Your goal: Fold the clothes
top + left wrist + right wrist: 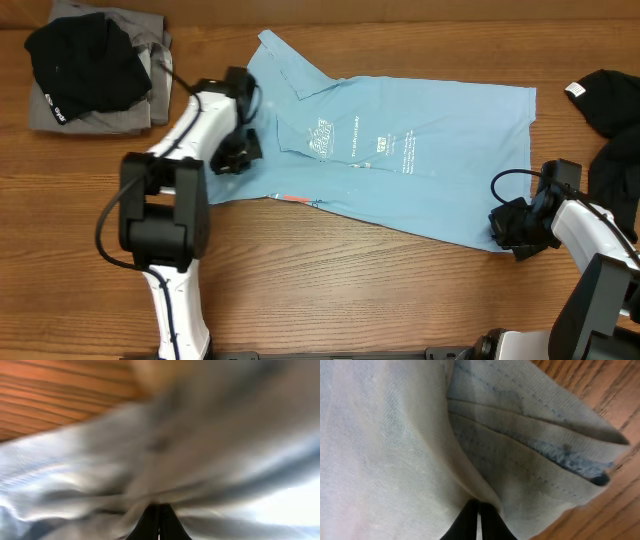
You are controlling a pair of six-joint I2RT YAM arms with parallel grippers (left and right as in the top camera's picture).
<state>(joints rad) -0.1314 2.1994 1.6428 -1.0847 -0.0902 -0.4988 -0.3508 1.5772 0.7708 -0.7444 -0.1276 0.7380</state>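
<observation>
T-shirt (420, 170), light blue with small white print facing up, lies spread mostly flat across the middle of the wooden table (350, 300). Left gripper (243, 152) is at its left edge and right gripper (512, 232) at its lower right corner. Both wrist views show the fingers (466, 524) pinched together on blue cloth, though the left view is badly blurred. Black garment (85, 60) sits on a grey garment (110, 118) far left, and a second black garment (615, 110) is cut off at the right.

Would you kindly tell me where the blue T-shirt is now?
Overhead, the blue T-shirt lies spread across the middle of the table, the left gripper pinching its left edge and the right gripper its lower right corner.
</observation>
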